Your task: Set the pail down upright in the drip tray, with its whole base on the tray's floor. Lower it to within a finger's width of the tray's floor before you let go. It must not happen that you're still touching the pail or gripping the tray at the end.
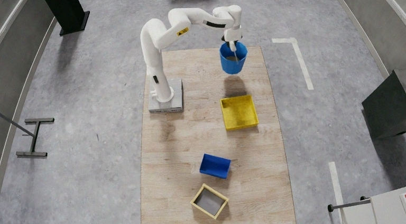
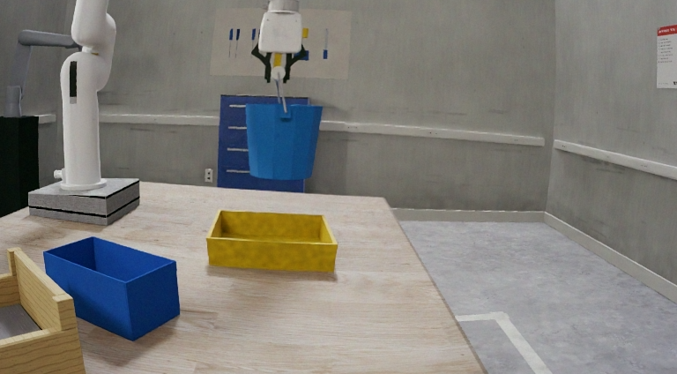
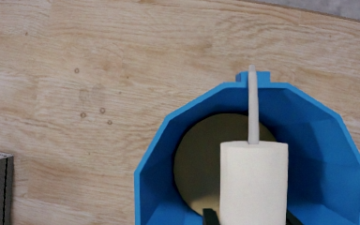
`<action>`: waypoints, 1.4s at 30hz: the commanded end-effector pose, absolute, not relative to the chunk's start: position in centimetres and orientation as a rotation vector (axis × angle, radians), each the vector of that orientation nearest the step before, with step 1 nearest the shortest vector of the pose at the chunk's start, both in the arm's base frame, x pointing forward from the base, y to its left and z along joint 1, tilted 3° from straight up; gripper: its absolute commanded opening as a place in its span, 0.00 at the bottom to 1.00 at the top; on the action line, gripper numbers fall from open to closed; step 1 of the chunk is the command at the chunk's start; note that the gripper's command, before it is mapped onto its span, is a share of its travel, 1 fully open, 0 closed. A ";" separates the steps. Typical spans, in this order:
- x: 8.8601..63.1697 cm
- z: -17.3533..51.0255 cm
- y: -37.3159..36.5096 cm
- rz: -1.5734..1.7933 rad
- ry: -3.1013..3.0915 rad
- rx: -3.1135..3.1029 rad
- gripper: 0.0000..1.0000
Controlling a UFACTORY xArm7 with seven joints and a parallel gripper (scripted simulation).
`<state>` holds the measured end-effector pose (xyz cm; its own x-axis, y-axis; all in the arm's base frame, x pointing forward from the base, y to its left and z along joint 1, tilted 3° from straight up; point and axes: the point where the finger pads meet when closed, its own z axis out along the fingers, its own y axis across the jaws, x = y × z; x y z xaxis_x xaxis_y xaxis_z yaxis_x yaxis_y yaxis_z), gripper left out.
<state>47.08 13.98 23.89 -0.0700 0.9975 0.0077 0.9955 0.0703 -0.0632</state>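
Observation:
A blue pail (image 1: 232,59) (image 2: 282,142) (image 3: 309,141) hangs upright by its pale bail handle (image 2: 282,93) (image 3: 253,108) from my gripper (image 1: 231,43) (image 2: 277,71), which is shut on the handle's white grip (image 3: 253,183). The pail is high above the wooden table (image 1: 185,137) (image 2: 279,310) (image 3: 94,94), near its far end. The yellow drip tray (image 1: 238,112) (image 2: 271,240) lies on the table, nearer the camera than the pail and well below it. The tray is empty. In the wrist view I look down into the pail; the fingertips are mostly hidden.
A blue open box (image 1: 214,166) (image 2: 112,277) and a wooden box (image 1: 209,200) (image 2: 34,315) stand further along the table. The arm's base (image 1: 166,95) (image 2: 85,198) stands at the table's left side. A blue cabinet (image 2: 232,150) stands by the back wall.

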 end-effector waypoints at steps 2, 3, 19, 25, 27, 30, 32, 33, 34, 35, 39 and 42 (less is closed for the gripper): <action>47.2 24.1 14.0 0.056 -2.264 -2.111 0.00; 47.2 24.1 14.0 0.056 -2.264 -2.111 0.00; 47.2 24.1 13.8 0.056 -2.264 -2.111 0.00; 47.2 24.1 13.6 0.056 -2.264 -2.111 0.00; 47.2 24.1 13.4 0.056 -2.264 -2.111 0.00; 47.2 24.1 13.2 0.056 -2.264 -2.111 0.00; 47.2 24.1 13.0 0.056 -2.264 -2.111 0.00; 47.2 24.1 12.9 0.056 -2.264 -2.111 0.00; 47.2 24.1 12.8 0.056 -2.264 -2.111 0.00; 47.2 24.1 12.7 0.056 -2.264 -2.111 0.00; 47.2 24.1 12.5 0.056 -2.264 -2.111 0.00; 47.1 24.1 12.1 0.056 -2.264 -2.111 0.00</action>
<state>47.01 12.41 23.89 -0.0709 0.9975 0.0082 0.9954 0.0713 -0.0633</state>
